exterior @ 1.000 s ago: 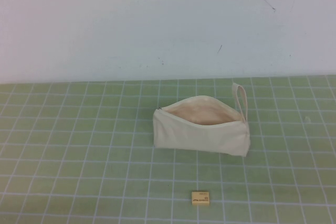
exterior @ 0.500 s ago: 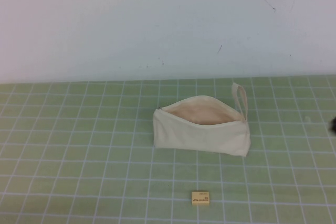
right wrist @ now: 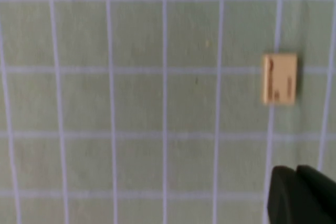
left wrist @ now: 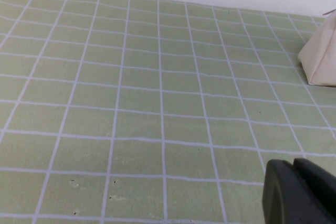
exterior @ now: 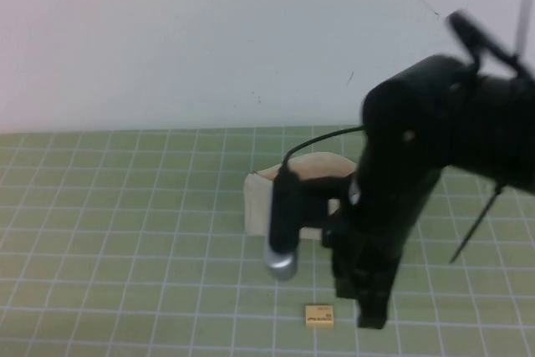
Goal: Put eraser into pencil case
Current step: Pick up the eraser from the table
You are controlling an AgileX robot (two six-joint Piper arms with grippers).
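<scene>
High view: one right arm on show, big and black, reaching across the middle of the green gridded counter. One pencil case lies behind it, mostly hidden; its cream left end and a strip of beige lining show, long axis running left to right. One eraser lies flat on the counter in front of the case and well apart from it, printed side up, long axis also left to right. The right pincer hangs just right of the eraser, low over the counter; spread or pressed together, I cannot tell.

Left wrist view: one corner of the pencil case rests on the counter at the frame's edge. The left pincer shows as a dark lump above bare grid, well apart from the case. Its state I cannot tell.

Right wrist view: one eraser, square to the grid, overlapping a white line on the counter. The right pincer sits near it, not touching.
</scene>
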